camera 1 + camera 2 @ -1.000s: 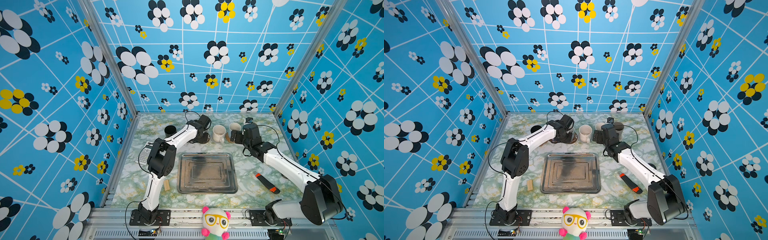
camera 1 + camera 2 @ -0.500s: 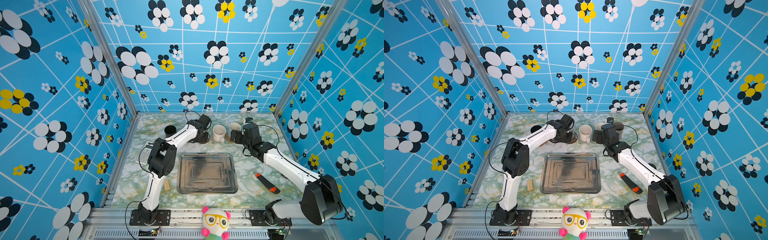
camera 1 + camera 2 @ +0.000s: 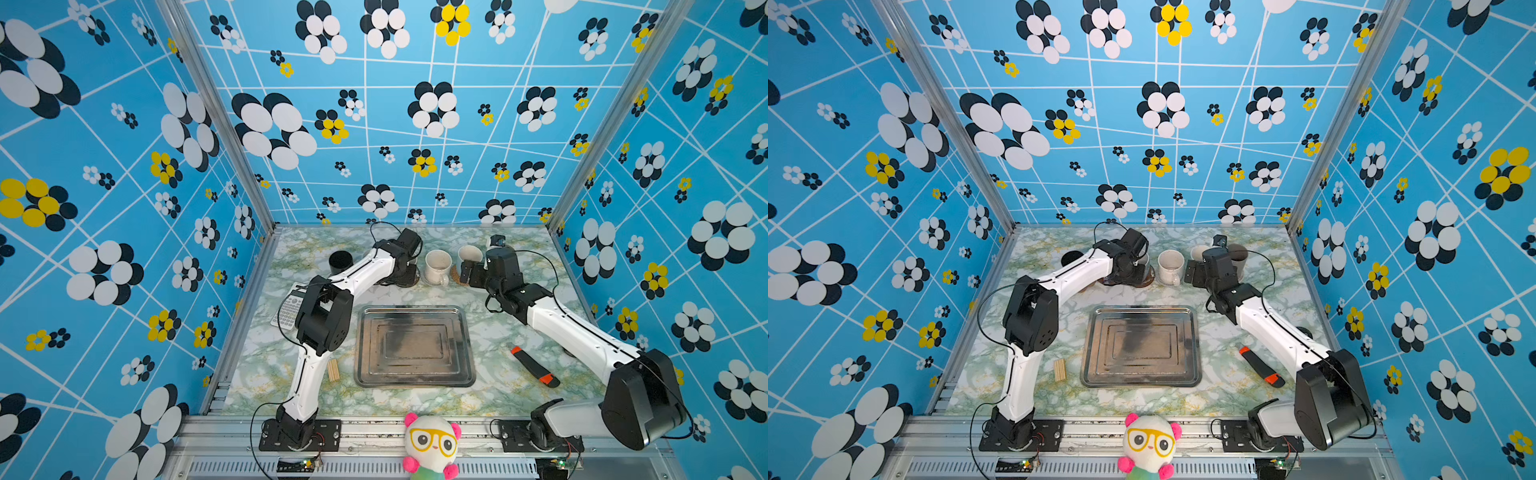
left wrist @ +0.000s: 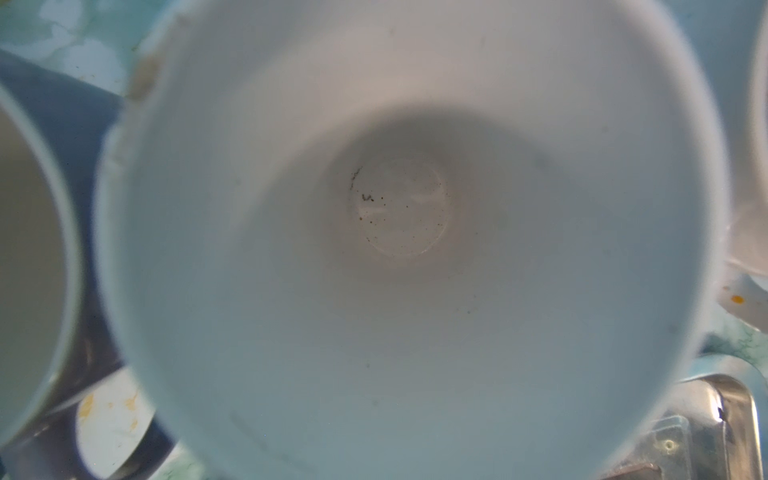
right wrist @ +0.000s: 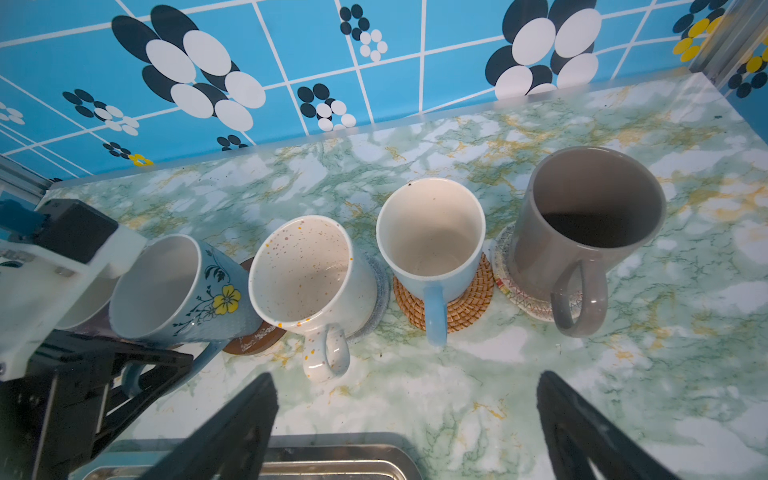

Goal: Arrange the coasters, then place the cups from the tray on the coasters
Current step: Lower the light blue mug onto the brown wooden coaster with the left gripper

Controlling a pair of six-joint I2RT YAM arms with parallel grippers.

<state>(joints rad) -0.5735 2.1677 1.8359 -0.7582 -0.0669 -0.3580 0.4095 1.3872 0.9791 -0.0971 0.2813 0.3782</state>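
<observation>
Marbled worktop point(image 5: 457, 374): tray point(image 3: 415, 383) empty, three mugs point(image 5: 432, 237) on coasters point(image 5: 465, 307) ahead of the spread, empty right jaws; left jaws, closed, apparently clamp the tilted flowered mug point(image 5: 178, 286) over its brown coaster point(image 5: 257, 343).

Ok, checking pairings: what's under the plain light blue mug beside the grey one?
A tan rattan coaster; its woven rim shows around the base of the light blue mug. The coaster's centre is covered by the mug.

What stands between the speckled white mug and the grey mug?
The right wrist view shows a light blue mug on a tan rattan coaster there.
</observation>
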